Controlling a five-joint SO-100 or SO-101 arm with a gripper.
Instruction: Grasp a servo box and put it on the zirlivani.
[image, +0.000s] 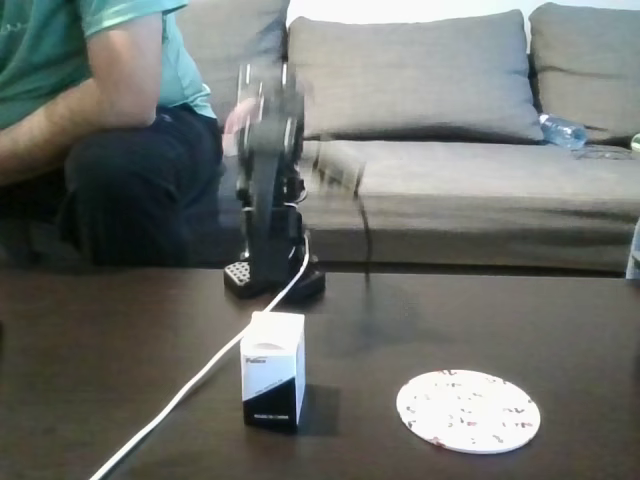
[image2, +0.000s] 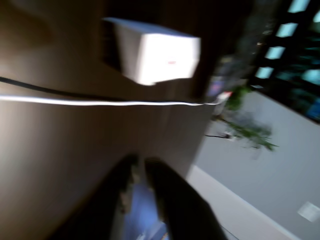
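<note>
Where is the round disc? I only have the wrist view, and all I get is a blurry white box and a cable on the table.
Observer: In the fixed view the zirlivani lies flat on the table, right of the servo box, with a gap between them.
Operator: Is the box standing up?
Observer: Yes, upright, white part on top, black below.
Operator: Anyone nearby?
Observer: A person sits on the sofa behind the table, at the left.
</note>
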